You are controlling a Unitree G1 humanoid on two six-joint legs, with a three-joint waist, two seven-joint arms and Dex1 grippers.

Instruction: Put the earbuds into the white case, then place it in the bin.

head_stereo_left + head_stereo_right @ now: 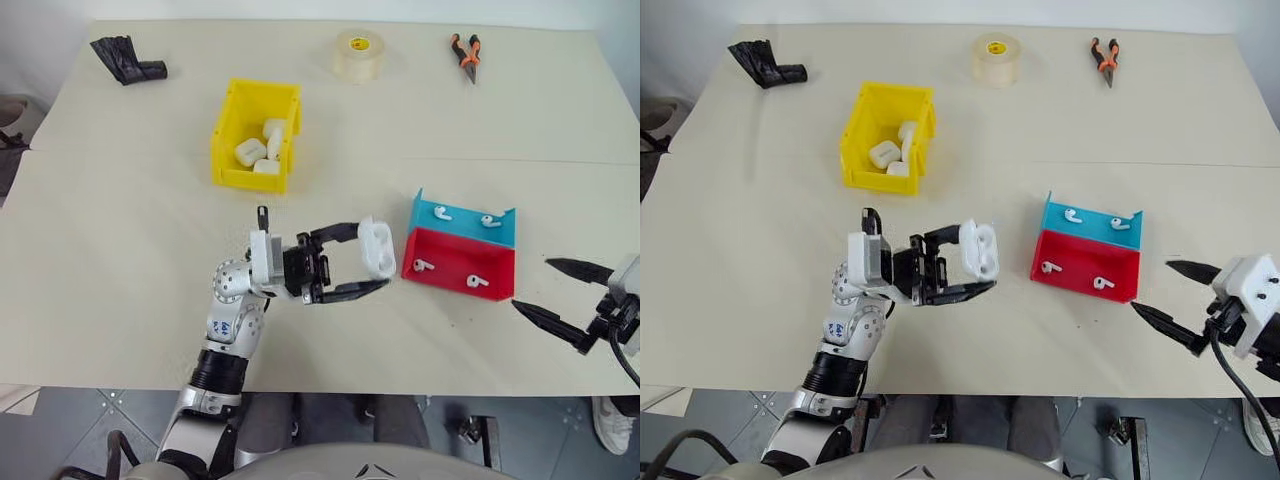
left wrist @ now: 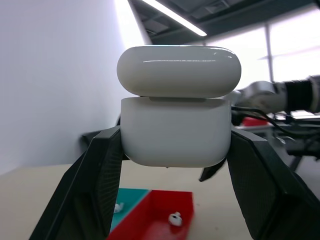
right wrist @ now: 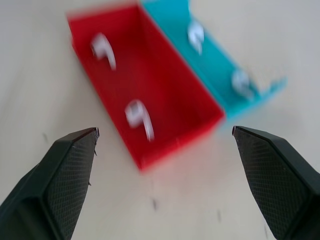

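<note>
Left gripper (image 1: pixel 358 262) clamps white case (image 1: pixel 377 247), lid seemingly ajar; right gripper (image 1: pixel 562 292) gapes.

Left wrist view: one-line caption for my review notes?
Left gripper clamps the open white case above the red tray holding an earbud.

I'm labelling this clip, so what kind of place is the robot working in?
Probably a lab or office workroom set up for sorting trials: a plain table holding a yellow bin, red tray and blue tray, with strip ceiling lights and large windows behind.
</note>
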